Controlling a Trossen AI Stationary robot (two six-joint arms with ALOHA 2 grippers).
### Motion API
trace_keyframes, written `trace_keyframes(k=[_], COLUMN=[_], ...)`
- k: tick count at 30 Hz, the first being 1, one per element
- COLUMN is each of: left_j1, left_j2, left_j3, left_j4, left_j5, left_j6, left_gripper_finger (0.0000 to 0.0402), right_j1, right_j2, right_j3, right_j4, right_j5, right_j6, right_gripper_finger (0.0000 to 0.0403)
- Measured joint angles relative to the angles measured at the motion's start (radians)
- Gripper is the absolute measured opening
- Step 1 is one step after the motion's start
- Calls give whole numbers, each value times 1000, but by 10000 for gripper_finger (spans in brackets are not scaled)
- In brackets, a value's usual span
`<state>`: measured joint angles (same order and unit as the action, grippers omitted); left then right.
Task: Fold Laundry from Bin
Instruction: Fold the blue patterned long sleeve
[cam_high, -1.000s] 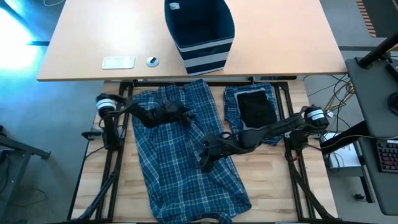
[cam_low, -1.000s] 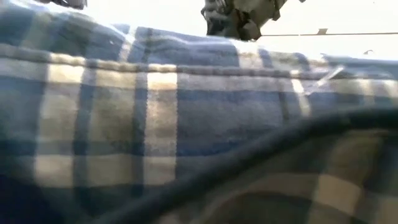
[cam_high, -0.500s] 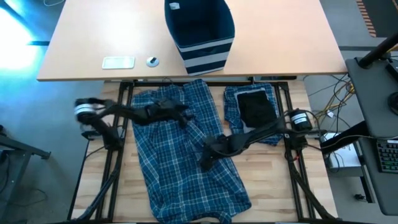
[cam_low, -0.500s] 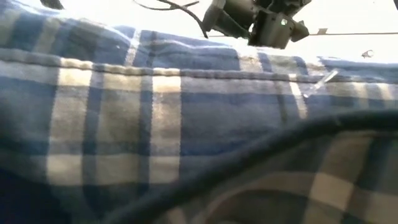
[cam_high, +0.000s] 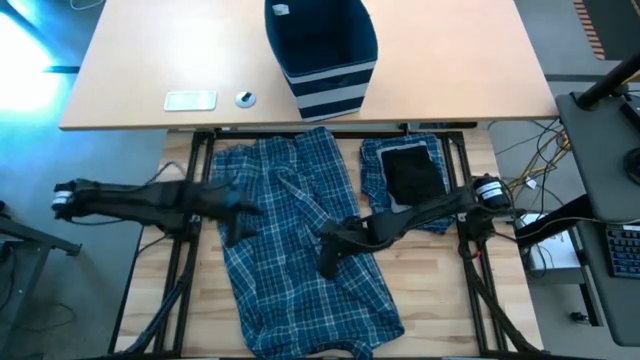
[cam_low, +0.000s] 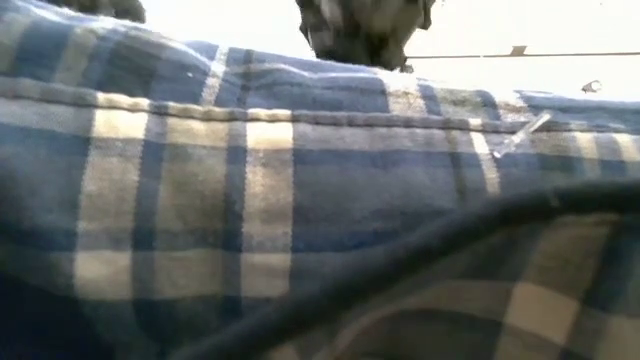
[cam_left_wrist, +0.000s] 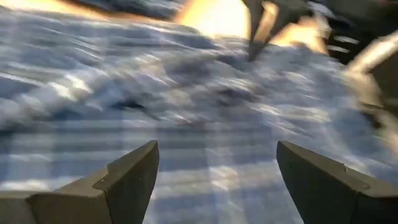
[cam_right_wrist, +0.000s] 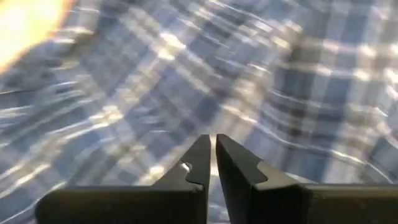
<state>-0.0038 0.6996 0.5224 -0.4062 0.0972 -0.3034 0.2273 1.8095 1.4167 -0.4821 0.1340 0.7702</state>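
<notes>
The blue-and-white plaid shirt lies spread flat on the wooden table, reaching from its far edge to its near edge; it also fills the low view (cam_low: 300, 200). My left gripper (cam_high: 228, 228) hangs open over its left edge, with mostly cloth showing beyond its fingers (cam_left_wrist: 214, 146). My right gripper (cam_high: 326, 265) is shut over the shirt's middle (cam_right_wrist: 212, 138). A folded plaid piece (cam_high: 372, 165) with a small black piece (cam_high: 412, 175) on it lies at the far right. The navy striped bin (cam_high: 322, 50) stands on the far table. My right gripper points slanting down at the shirt's middle (cam_right_wrist: 205, 93) with shut fingers. Nothing shows between them, and I cannot tell whether their tips touch the cloth.
A flat white object (cam_high: 190, 100) and a small round one (cam_high: 245, 98) lie on the far table, left of the bin. Bare wood (cam_high: 440, 290) shows to the right of the shirt. Cables and a desk edge (cam_high: 600, 130) stand beyond the right side.
My left gripper has drawn back from the shirt's far part toward the table's left and near edges and has risen. The left arm has swung out past the table's left side. My right gripper has tipped a little further down over the shirt's middle.
</notes>
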Motion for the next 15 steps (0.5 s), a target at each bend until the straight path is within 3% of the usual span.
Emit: trace_keyframes(k=[4, 7, 11, 15], left_j1=[-250, -473, -749, -946], left_j2=[-150, -178, -120, 2], left_j3=[23, 44, 59, 78], left_j4=[-159, -213, -239, -229], left_j5=[-20, -121, -287, -392], left_j6=[-205, -344, -517, -622], left_gripper_finger=[308, 308, 308, 308], right_j1=[76, 143, 209, 257], right_j2=[6, 25, 58, 93], right_j3=[68, 88, 96, 96], right_j4=[25, 62, 110, 112], right_j5=[60, 150, 168, 171], right_j6=[-78, -91, -69, 4], right_gripper_finger=[64, 102, 144, 169])
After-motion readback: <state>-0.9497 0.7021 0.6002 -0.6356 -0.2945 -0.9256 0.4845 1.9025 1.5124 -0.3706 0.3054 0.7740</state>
